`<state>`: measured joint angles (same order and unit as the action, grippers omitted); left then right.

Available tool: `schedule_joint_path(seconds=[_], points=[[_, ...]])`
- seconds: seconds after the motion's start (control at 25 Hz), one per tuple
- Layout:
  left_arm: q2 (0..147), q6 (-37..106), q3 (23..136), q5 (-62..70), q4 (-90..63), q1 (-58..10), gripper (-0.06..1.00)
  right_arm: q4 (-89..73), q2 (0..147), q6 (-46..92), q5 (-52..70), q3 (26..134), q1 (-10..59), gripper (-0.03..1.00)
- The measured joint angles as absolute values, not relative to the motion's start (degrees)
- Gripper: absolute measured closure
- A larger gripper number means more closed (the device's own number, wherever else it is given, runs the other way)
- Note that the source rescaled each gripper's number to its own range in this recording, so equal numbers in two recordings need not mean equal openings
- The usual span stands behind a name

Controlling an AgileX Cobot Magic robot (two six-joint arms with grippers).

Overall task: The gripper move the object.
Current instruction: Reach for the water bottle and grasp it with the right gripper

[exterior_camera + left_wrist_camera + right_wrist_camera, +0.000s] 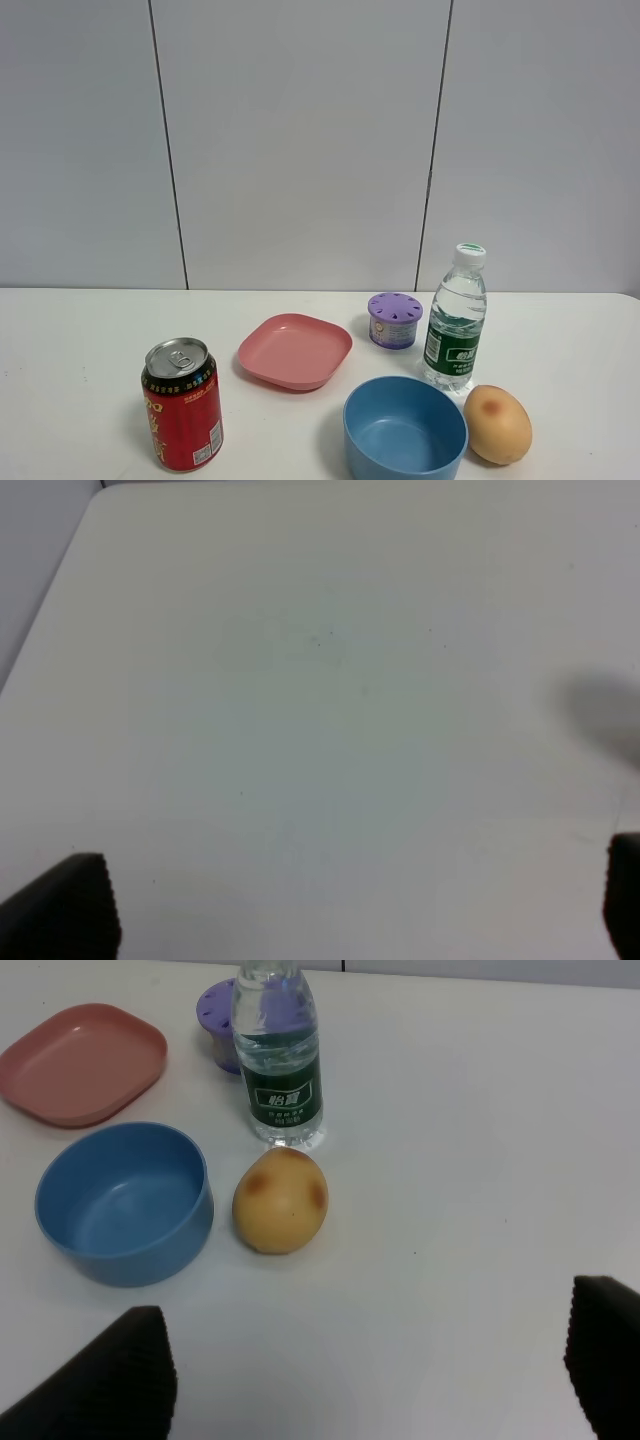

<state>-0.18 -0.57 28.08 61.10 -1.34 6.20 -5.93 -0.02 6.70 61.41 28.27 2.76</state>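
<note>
Tabletop (80,340): open room right of fruit and bottle (likely approach lane).
Bottle (455,320): upright on base just behind bowl's right rim, untouched; side grip should suit.
Fruit (497,424) just right of bowl, tub (394,320) behind bowl; both crowd bottle.
Right fingers (110,1380), left fingers (70,905): spread wide, empty.
</note>
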Motion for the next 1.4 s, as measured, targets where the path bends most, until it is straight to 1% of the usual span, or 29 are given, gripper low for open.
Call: schedule_joint_path(seconds=[0.04, 0.44, 0.6, 0.72, 0.92, 1.04, 1.2, 1.32, 1.4], points=[[-0.18, -0.57, 28.08, 61.1, -1.34, 6.2, -0.06, -5.93, -0.02, 6.7, 61.41, 28.27, 2.76, 0.37], [-0.18, -0.57, 28.08, 61.1, -1.34, 6.2, -0.06, -6.98, -0.02, 6.7, 61.41, 28.4, 2.76, 0.37], [-0.18, -0.57, 28.08, 61.1, -1.34, 6.2, -0.06, -10.63, 2.62, 6.7, 61.68, 33.19, 2.76, 0.37], [-0.18, -0.64, 28.08, 61.1, -1.34, 6.2, -0.06, -13.2, 9.36, 6.9, 62.1, 40.74, 2.76, 0.37], [-0.18, -0.64, 28.08, 61.1, -1.34, 6.2, -0.06, -18.31, 25.76, 9.36, 65.8, 56.32, 2.76, 0.37], [-0.18, -0.64, 28.08, 61.1, -1.34, 6.2, -0.06, -20.12, 34.97, 11.37, 68.59, 62.42, 2.76, 0.37], [-0.18, -0.64, 28.08, 61.1, -1.34, 6.2, -0.06, -18.93, 46.15, 13.77, 69.58, 65.02, 2.76, 0.37], [-0.18, -0.64, 28.08, 61.1, -1.34, 6.2, -0.06, -18.01, 51.57, 14.8, 69.93, 65.02, 3.05, 0.37], [-0.18, -0.64, 28.08, 61.1, -1.34, 6.2, -0.06, -17.11, 53.74, 15.2, 69.93, 65.02, 4.62, 0.37]])
